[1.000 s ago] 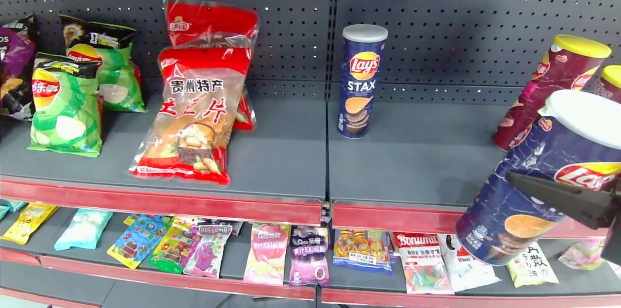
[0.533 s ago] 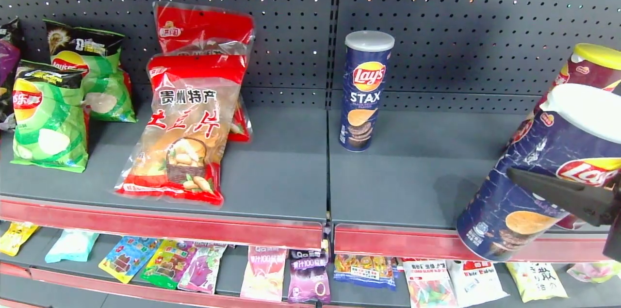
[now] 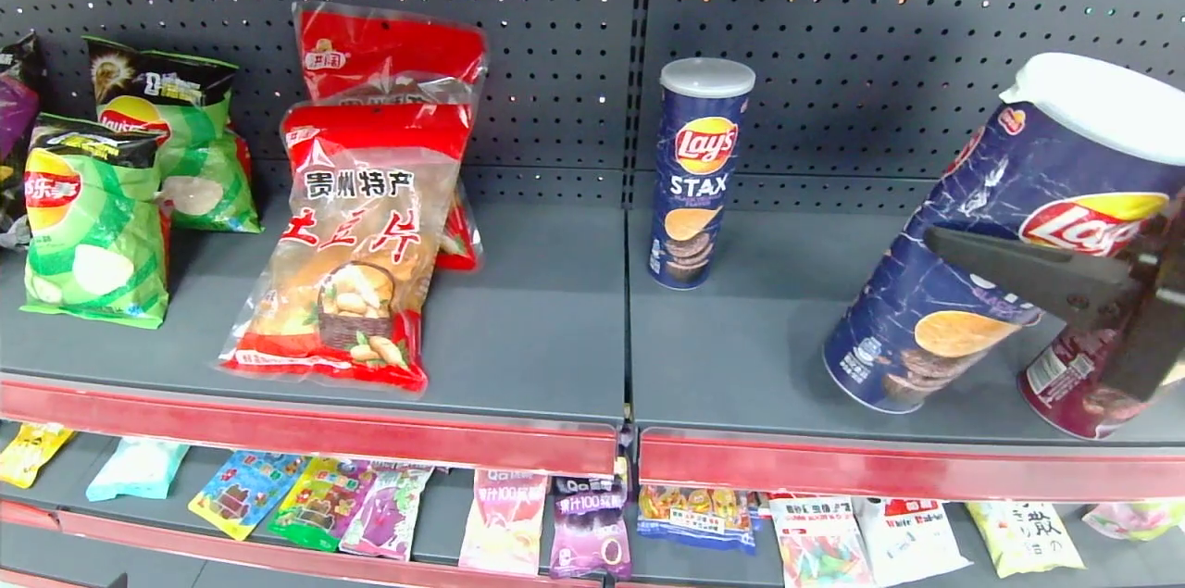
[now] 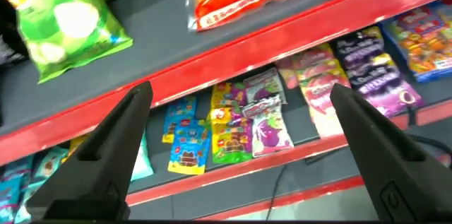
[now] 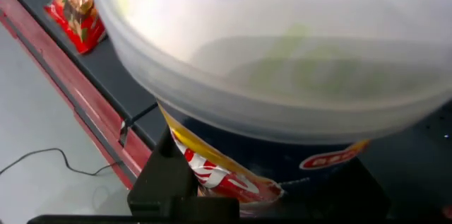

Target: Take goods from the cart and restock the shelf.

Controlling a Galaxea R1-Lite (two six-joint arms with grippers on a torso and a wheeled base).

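Right gripper (image 3: pixel 981 255) is clamped on a dark blue cylindrical chip can (image 3: pixel 972 227) with a white plastic lid. One black finger lies across the can's printed front and the other is hidden behind it. In the right wrist view the gripper's (image 5: pixel 261 192) two black fingers sit on either side of the can's (image 5: pixel 296 153) body, just under the wide lid. The can is tilted, with its lid leaning to the robot's right and its base low over the right part of the dark grey metal shelf (image 3: pixel 759 329). Whether the base touches the deck cannot be told.

Just beside it, farther right, is a maroon chip can (image 3: pixel 1074 384), largely hidden behind the gripper. A second dark blue chip can (image 3: pixel 699 171) with a grey lid stands upright well apart, at the back near the divider and against the perforated back panel (image 3: pixel 833 32). Left of the divider, two red and clear plastic bags (image 3: pixel 366 227) lean one in front of the other. Green chip bags (image 3: pixel 93 218) stand farther left.

Left gripper (image 4: pixel 240 139) hangs with its fingers spread wide and nothing between them. It is below the red price strip (image 4: pixel 212 61), in front of the lower shelf, where small colourful sweet packets (image 4: pixel 247 121) lie in a row.
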